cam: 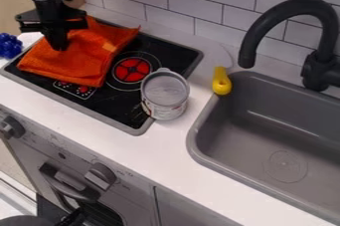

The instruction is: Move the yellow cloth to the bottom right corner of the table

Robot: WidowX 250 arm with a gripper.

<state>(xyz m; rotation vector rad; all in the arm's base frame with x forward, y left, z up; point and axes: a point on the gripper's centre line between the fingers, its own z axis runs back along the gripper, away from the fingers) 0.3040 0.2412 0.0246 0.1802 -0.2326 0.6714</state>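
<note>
At the upper left, my gripper (59, 45) hangs pointing down, its tip at the left part of an orange cloth (86, 56). Whether it holds any fabric I cannot tell. The cloth lies spread and slightly rumpled over the left part of the black stove top (110, 104), covering much of it, with one corner toward the wall. It looks orange, not yellow.
A grey-lidded can (164, 94) stands on the stove's right part. A yellow-handled utensil (221, 80) lies by the sink (266, 135), under a black faucet (292, 8). Blue round objects (9, 46) are at the left edge. Tiled wall behind.
</note>
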